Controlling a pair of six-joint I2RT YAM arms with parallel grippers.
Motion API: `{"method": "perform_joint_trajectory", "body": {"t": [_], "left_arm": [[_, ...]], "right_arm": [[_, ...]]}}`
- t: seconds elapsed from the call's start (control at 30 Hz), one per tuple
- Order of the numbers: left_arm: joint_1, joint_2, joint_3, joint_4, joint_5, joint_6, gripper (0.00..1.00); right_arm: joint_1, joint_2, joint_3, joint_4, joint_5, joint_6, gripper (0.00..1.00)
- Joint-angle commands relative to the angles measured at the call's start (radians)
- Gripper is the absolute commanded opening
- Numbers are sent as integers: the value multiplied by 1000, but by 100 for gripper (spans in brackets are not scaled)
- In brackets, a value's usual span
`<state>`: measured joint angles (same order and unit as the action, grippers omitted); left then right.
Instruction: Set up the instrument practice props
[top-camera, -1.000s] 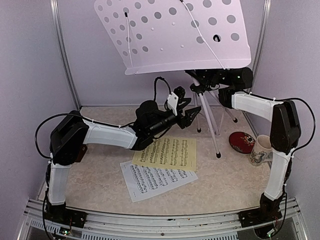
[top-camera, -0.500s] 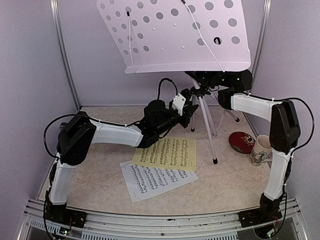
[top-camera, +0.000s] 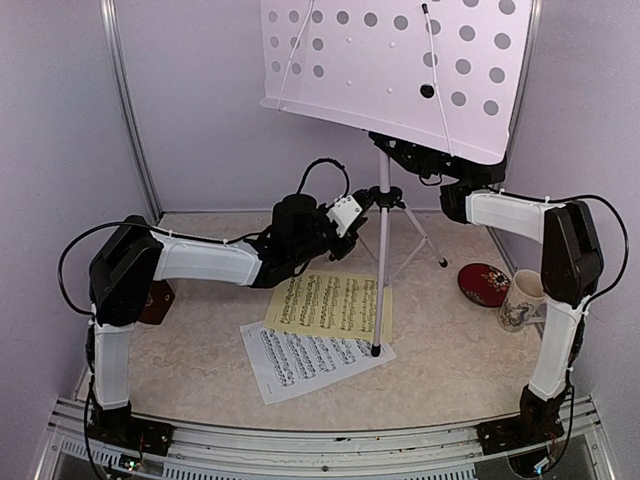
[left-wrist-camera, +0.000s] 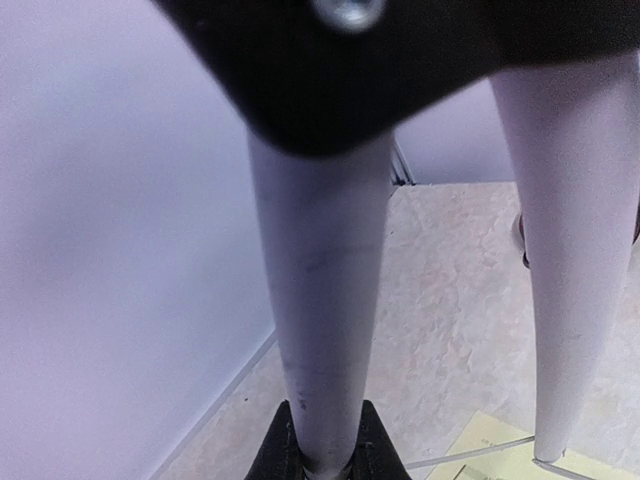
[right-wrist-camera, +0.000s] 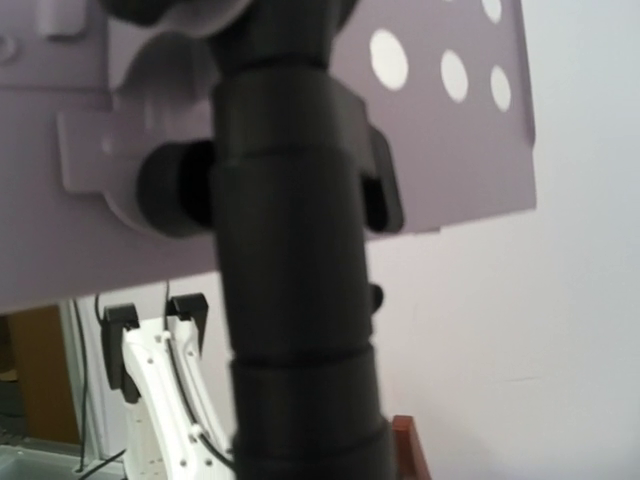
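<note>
- White perforated-desk tripod music stand swung upright within 1 second; 1 foot pinned the white music sheet, hindering placement.
- Left gripper clamped 1 leg; right gripper grip indeterminable.

I see a smooth, matt white-painted metal music stand, a matt paper yellow sheet and white sheet, and a glossy ceramic mug.

The music stand now upright, further right
</note>
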<state>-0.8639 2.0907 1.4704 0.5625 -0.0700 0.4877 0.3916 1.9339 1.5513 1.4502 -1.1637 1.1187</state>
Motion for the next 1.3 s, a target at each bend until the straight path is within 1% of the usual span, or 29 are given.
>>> {"method": "perform_joint_trajectory", "body": {"t": [0.0, 0.2, 0.37, 0.53, 0.67, 0.77, 1.0, 1.13, 1.2, 1.23, 1.27], "left_arm": [[70, -50, 14, -69, -111, 98, 0], [108, -52, -27, -78, -116, 110, 0], [111, -32, -50, -72, -146, 147, 0], [121, -31, -97, -12, -162, 117, 0], [126, -30, -143, 51, -182, 103, 0], [126, -33, -178, 87, -198, 101, 0], [123, -48, -218, 101, -209, 92, 0], [116, -50, -218, 79, -212, 87, 0], [114, -45, -211, 58, -210, 82, 0], [114, -44, -210, 55, -209, 82, 0], [114, -42, -211, 52, -208, 81, 0]], "right_arm": [[-33, -81, 68, -18, 138, 52, 0], [-46, -40, 120, -69, 122, 43, 0], [-46, 3, 164, -95, 111, 44, 0], [-30, 68, 230, -76, 62, 83, 0], [3, 102, 263, -102, -7, 55, 0], [12, 109, 260, -120, -41, 35, 0], [15, 111, 215, -139, -80, 12, 0], [13, 89, 176, -239, -71, -80, 1], [10, 73, 157, -311, -63, -132, 18], [7, 66, 144, -330, -60, -151, 30], [1, 58, 128, -335, -56, -159, 37]]}}
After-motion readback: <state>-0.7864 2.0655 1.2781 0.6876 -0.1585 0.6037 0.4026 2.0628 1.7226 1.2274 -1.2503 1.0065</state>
